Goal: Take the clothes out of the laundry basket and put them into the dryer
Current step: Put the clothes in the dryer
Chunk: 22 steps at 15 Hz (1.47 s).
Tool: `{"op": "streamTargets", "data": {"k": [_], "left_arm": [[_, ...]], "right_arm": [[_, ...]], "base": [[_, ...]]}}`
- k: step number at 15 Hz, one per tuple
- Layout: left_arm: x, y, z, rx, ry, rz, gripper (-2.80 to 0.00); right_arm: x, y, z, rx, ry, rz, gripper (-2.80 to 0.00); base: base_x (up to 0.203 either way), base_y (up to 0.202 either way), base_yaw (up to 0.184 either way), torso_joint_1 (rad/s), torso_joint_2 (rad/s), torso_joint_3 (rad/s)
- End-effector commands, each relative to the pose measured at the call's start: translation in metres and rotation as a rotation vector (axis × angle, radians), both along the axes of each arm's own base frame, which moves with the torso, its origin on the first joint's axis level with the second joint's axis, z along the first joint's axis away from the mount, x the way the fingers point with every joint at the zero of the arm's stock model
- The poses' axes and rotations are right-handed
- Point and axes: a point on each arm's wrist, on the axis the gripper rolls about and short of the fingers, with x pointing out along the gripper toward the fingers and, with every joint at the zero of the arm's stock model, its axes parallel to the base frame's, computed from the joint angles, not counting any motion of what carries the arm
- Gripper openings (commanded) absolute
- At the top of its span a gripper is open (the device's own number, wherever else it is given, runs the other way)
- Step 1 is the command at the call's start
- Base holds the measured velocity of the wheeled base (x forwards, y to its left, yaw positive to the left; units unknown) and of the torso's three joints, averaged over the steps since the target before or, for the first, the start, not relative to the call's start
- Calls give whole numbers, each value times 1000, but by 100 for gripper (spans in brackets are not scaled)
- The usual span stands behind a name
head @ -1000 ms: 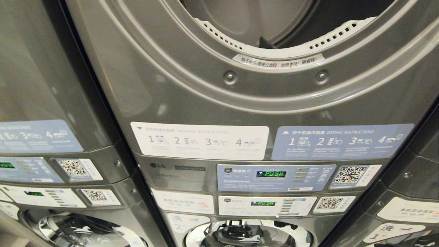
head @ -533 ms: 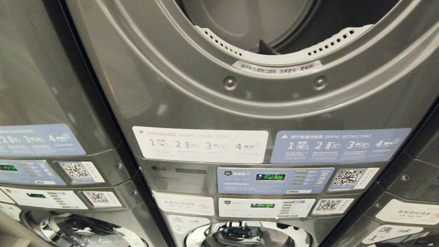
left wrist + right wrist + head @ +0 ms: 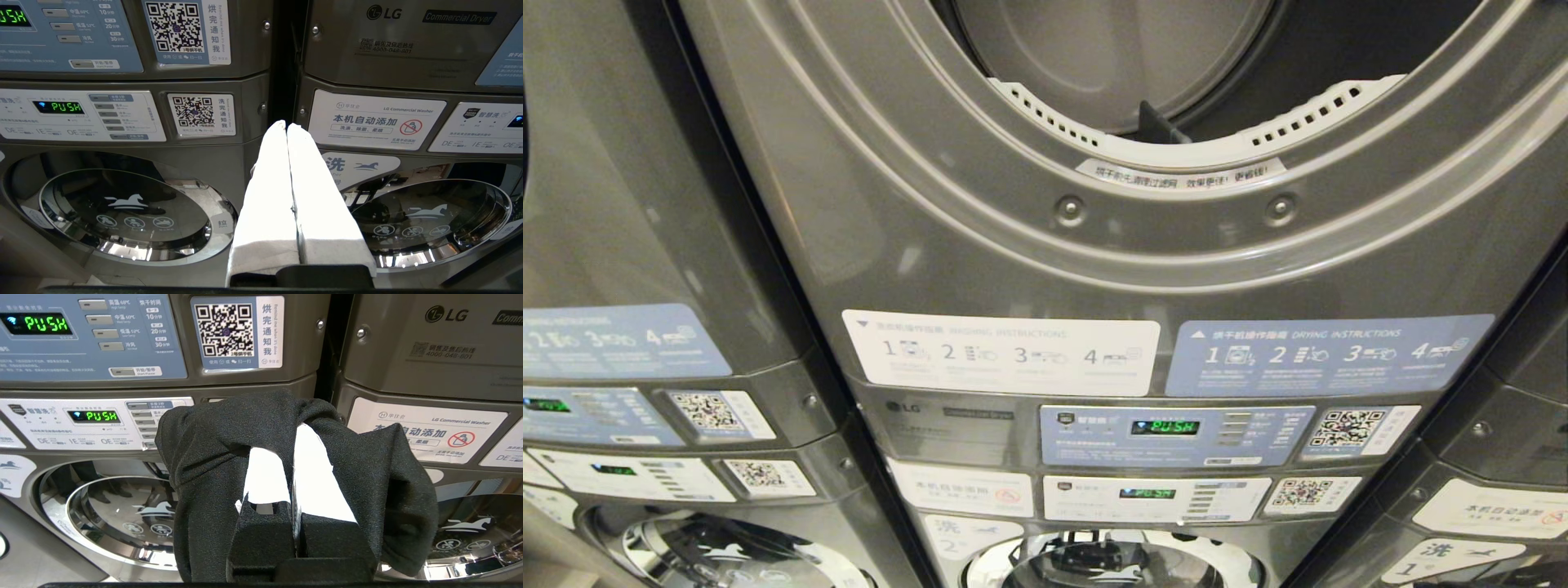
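The grey dryer fills the head view, its round opening showing the bare drum and a white perforated rim. Neither arm shows there. In the right wrist view my right gripper is shut on a black garment, which drapes over both white fingers and hangs down on either side, in front of the control panels. My left gripper has its white fingers pressed together with nothing between them, low before the gap between two machines. The laundry basket is out of view.
Below the dryer sit instruction stickers, a control panel reading PUSH and the washer's glass door. More stacked machines stand close on the left and right. Washer doors lie just ahead of both grippers.
The whole head picture has slid downward, so the camera has risen and more of the dryer opening shows. Nothing in the scene itself has moved.
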Motion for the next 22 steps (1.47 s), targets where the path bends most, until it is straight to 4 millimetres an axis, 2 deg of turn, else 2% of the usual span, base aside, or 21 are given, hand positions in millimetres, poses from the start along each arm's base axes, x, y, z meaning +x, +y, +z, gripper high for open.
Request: {"op": "streamTargets", "data": {"k": [1,22], "left_arm": [[0,0,0,1,-1,0,-280],[0,0,0,1,0,0,-280]], "right_arm": [[0,0,0,0,-1,0,-280],[0,0,0,-1,-1,0,-280]], "base": [[0,0,0,61,-120,-56],[0,0,0,62,-119,-63]]}}
